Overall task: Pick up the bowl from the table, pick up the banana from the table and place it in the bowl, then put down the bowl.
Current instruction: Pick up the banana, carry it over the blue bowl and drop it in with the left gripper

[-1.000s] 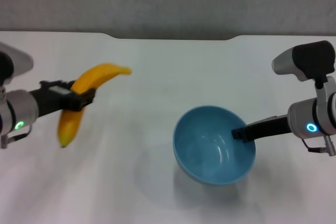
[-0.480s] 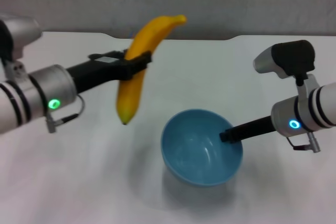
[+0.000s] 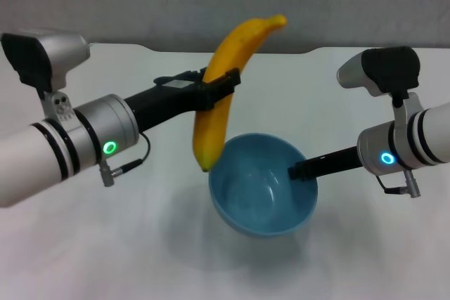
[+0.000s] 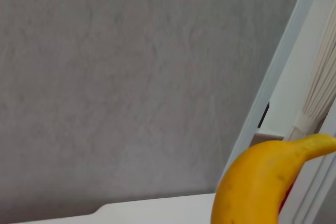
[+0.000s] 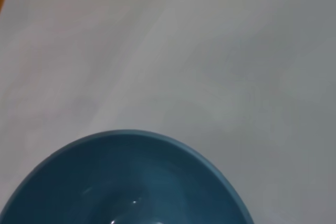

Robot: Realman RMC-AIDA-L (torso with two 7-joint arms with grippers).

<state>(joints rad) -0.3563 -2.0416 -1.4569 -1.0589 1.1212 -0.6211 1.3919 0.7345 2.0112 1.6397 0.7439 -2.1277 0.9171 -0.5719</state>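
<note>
Right now my left pincer (image 3: 214,89) is clamped across the middle of the banana (image 3: 223,82), holding it nearly upright in the air. From that grip the pointed stem tip rises up and away toward the far wall, while the blunt darker end hangs below the pincer, just beside the near-left rim of the bowl (image 3: 263,184) and about level with it; I cannot tell whether the two touch. On my left wrist feed only the stem half of the banana (image 4: 262,179) shows, yellow against the grey wall, with a strip of the bench's far edge underneath.

My right pincer (image 3: 301,171) is closed on the bowl's right rim, one black finger reaching inside the glossy blue wall. Out from that grip the bowl stretches toward the left pincer, tilted a little and lifted off the bench (image 3: 126,244), with a soft shadow lying on the white surface underneath. My right wrist feed looks across the bowl (image 5: 131,182) from the gripped side: the blue inside fills the nearer part, the rim arcs over it, and past the rim lies bare white bench (image 5: 210,51).

Both forearms show green and blue ring lights respectively, left arm coming in from the left, right arm from the right.
</note>
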